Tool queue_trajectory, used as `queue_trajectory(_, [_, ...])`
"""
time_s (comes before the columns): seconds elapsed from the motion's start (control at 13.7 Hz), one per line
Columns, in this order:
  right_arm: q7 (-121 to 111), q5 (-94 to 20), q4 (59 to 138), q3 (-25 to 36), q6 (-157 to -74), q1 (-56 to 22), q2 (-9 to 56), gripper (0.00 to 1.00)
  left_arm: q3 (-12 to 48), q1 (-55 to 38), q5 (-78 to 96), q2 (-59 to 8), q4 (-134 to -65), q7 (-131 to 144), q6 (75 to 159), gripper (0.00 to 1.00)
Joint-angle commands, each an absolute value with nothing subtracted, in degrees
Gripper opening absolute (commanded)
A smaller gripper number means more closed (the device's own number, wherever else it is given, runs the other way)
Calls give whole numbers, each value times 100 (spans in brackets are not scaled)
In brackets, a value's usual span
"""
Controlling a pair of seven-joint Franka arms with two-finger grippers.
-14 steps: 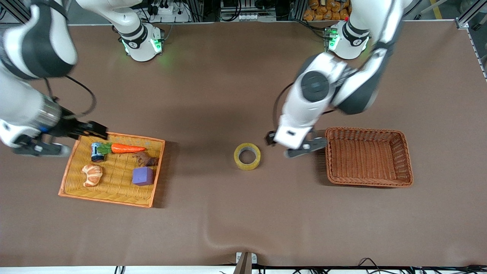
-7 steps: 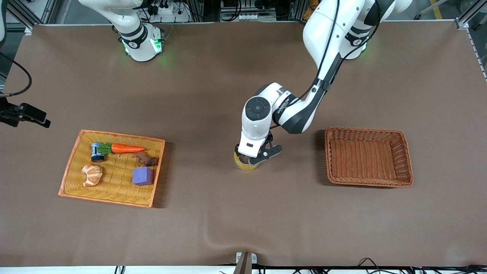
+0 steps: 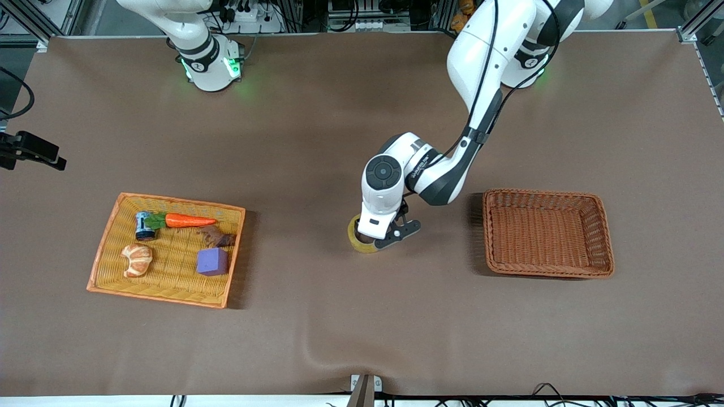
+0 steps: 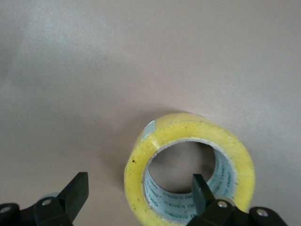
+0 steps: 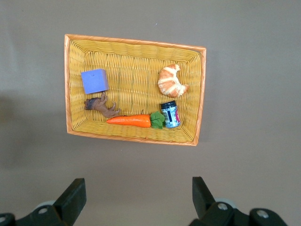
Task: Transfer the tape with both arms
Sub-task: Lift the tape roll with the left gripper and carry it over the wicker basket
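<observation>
The tape [image 3: 356, 237], a yellowish roll, lies flat on the brown table near its middle. My left gripper [image 3: 378, 242] is down over it and hides most of it in the front view. In the left wrist view the left gripper [image 4: 139, 197] is open. One of its fingers [image 4: 202, 190] is inside the hole of the roll [image 4: 141, 155] and the other is outside, so they straddle the roll's wall. My right gripper [image 5: 138, 197] is open and empty, high over the table beside the yellow tray [image 5: 201, 94].
The yellow wicker tray [image 3: 107, 240] at the right arm's end holds a carrot [image 3: 189, 221], a small can [image 3: 144, 225], a croissant [image 3: 137, 259], a purple cube [image 3: 212, 262] and a brown toy [image 3: 218, 237]. An empty brown wicker basket [image 3: 602, 226] stands toward the left arm's end.
My left gripper has moved from beside the brown basket onto the tape and come down around its wall. My right arm has pulled away from the yellow tray toward the table's edge.
</observation>
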State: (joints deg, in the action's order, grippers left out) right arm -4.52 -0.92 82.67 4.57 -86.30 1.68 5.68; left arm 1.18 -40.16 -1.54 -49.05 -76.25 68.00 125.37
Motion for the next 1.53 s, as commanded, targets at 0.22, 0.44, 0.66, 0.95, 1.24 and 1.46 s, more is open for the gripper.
queue_trajectory(0.22, [-308,-61,8209,439,-8604,211,563,100,88,-4043,-308,-5062,-7532,6734,12489,4])
queue_trajectory(0.44, [-19,-70,8218,431,-8622,185,598,100,79,-3990,-299,-5001,-7541,6425,12446,0])
queue_trajectory(0.66, [-9,-70,8218,431,-8622,176,598,100,0,-3807,-518,-4459,-7550,6241,11789,0])
queue_trajectory(0.95, [-18,-79,8209,422,-8613,167,606,100,35,-3035,-449,-3369,-7795,5531,10996,0])
queue_trajectory(1.24, [-18,-79,8209,413,-8631,158,615,100,70,-1954,-413,-2226,-9032,3960,10942,0])
queue_trajectory(1.46, [-9,-79,8209,422,-8666,141,615,100,79,-1119,-387,-1750,-9893,2579,11204,0])
